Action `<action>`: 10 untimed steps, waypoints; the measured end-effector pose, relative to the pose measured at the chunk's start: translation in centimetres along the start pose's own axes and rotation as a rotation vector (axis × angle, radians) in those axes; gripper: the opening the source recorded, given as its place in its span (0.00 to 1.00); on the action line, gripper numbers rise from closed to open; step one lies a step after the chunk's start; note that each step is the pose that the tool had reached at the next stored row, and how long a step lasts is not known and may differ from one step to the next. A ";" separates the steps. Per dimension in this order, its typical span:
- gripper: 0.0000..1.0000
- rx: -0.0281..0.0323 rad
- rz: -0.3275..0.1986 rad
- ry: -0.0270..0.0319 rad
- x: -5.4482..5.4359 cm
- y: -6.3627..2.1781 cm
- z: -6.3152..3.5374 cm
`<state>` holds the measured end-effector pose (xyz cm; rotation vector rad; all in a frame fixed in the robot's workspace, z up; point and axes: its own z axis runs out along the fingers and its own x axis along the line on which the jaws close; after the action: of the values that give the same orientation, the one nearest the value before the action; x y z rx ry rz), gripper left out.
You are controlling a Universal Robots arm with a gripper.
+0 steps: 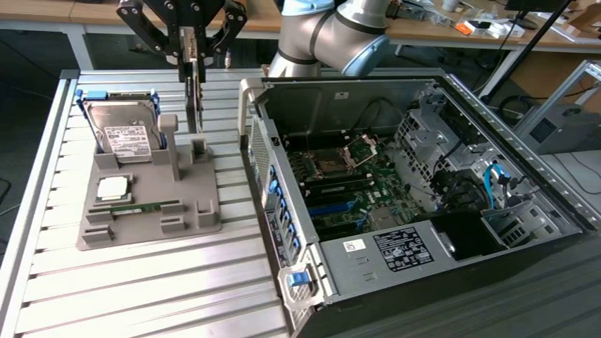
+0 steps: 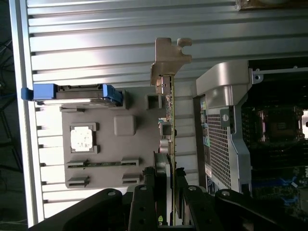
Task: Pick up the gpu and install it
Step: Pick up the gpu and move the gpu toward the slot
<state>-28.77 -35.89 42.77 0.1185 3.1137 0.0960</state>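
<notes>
Broadly, a slatted metal table [image 1: 141,282] carries an open computer case [image 1: 526,183] lying on its side, motherboard [image 1: 348,190] exposed, at the exterior view's right. Beside it sits a gray parts holder [image 1: 188,211] with a hard drive [image 1: 127,130] standing upright in its blue frame. The gpu [image 1: 194,98] hangs edge-on and vertical over the holder's case-side slots, between the hard drive and the case. The gripper [image 1: 193,56] has its fingers drawn partway in, pinching the card's upper edge. A CPU [image 1: 114,186] and a RAM stick [image 1: 136,208] lie on the holder.
</notes>
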 end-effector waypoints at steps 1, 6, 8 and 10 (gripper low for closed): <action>0.27 -0.0001 0.000 0.0000 0.0 0.00 -0.06; 0.27 -0.0011 0.000 0.0001 0.0 0.03 -0.45; 0.27 -0.0015 0.000 0.0001 0.0 0.03 -0.59; 0.27 -0.0018 0.000 0.0002 0.0 0.04 -0.71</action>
<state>-28.77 -35.89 43.48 0.1185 3.1137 0.0987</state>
